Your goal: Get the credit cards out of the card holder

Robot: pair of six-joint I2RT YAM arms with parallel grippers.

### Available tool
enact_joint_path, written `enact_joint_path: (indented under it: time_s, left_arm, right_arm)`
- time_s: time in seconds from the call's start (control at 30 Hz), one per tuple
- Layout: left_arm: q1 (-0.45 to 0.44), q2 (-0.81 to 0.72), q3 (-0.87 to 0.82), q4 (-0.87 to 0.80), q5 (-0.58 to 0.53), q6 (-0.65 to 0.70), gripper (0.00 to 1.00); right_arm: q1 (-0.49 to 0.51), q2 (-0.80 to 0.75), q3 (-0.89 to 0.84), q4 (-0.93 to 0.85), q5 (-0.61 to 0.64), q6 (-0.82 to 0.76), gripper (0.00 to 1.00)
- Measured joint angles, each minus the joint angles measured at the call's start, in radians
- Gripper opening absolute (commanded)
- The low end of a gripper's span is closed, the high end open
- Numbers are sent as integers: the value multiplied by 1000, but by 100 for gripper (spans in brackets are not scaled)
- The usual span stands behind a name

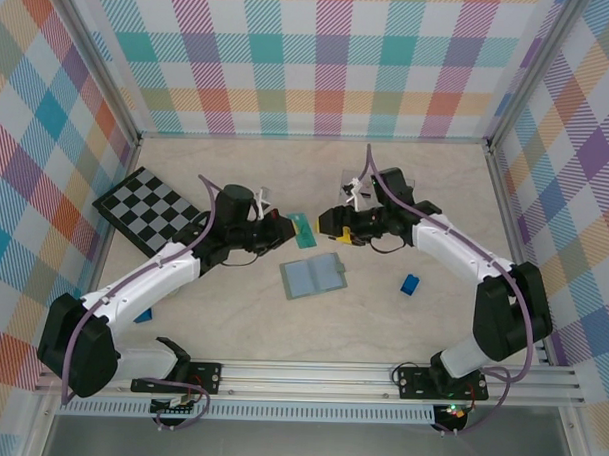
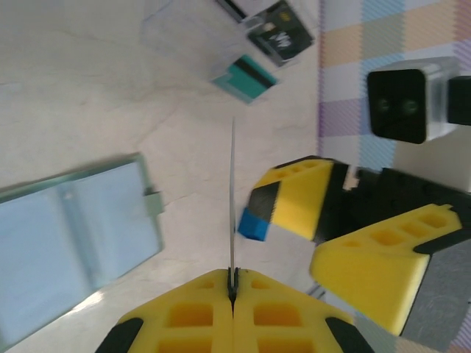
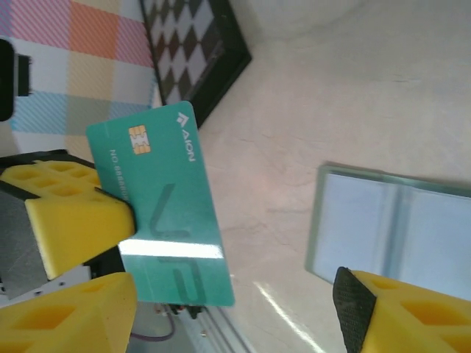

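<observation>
- Your left gripper [image 1: 276, 227] is clamped tight on the teal-green credit card [image 3: 165, 213]; it pinches the card by one edge and holds it in the air, clear of the table [image 1: 431, 322]
- Your right gripper [image 1: 331, 225] faces it with jaws wide apart and nothing between them; the card's free part sits just in front of those jaws, near them but, as far as I can judge, not touching
- This looks like a hand-over between the arms; let only one clamp bear the card at a time, and move the spread jaws along their own line so no pad clips the card's edge and twists it in the grip
- The card is thin and likely slick; grip it deep in the pads, not by the rim
- The card holder [image 1: 313, 277] lies open and flat on the table, below and between both grippers, well apart from the held card; whether its pockets hold more cards I cannot tell
- A dark card [image 2: 283, 37] and a striped teal card [image 2: 246, 77] lie beyond; I'd set this one beside them
</observation>
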Motion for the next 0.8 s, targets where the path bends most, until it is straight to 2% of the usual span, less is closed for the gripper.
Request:
enact_joint_path:
  time_s: [0.27,0.5,0.63,0.8]
  left_arm:
    - [24,0,-49,173,91,-68,0]
    - [29,0,-79,249,126,-114,0]
    - [32,2,-89,278,141,-133,0]
    - [35,3,-89,301,150,-151,0]
  right_arm:
    - [-30,5,12,49,-142,81,65]
    - [-35,19,48,63,-206,106,54]
    - [-35,42,63,77,-225,124,46]
    - [-35,73,87,90,-234,142,27]
